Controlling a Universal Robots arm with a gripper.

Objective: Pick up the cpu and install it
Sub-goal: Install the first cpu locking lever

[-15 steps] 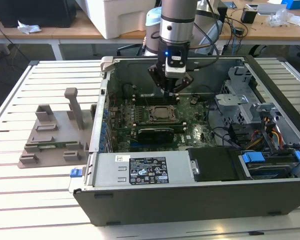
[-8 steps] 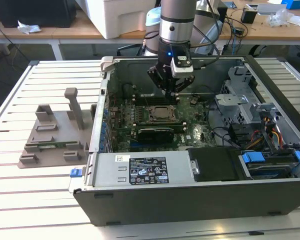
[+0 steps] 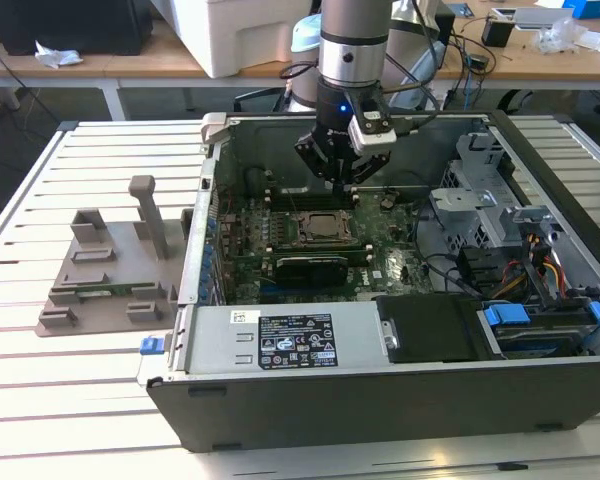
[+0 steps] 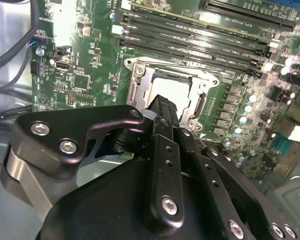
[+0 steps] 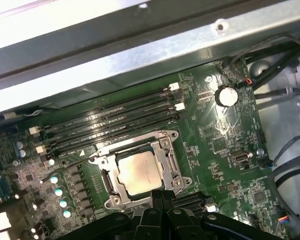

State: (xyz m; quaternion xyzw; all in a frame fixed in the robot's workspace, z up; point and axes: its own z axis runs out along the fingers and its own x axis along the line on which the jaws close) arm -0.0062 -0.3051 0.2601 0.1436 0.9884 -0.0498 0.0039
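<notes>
Directly below the jaws we see the cpu (image 5: 139, 172) lying flat in the motherboard socket (image 5: 106, 182), silver top up, its square sides lined up with the socket frame. Gripper (image 3: 342, 172) hangs above it inside the open computer case (image 3: 280, 345), apart from the chip, nothing held. Jaws look pressed together in both wrist views, tips (image 4: 162, 107) just over the near socket edge. Memory slots (image 5: 110, 122) run beyond the socket.

My work sits on a pale slatted surface (image 3: 40, 400). Behind it a wooden desk (image 3: 110, 62) runs across the back, carrying a white box (image 3: 250, 35), a dark case (image 3: 70, 25), crumpled paper (image 3: 55, 55) and loose cables (image 3: 470, 45)
</notes>
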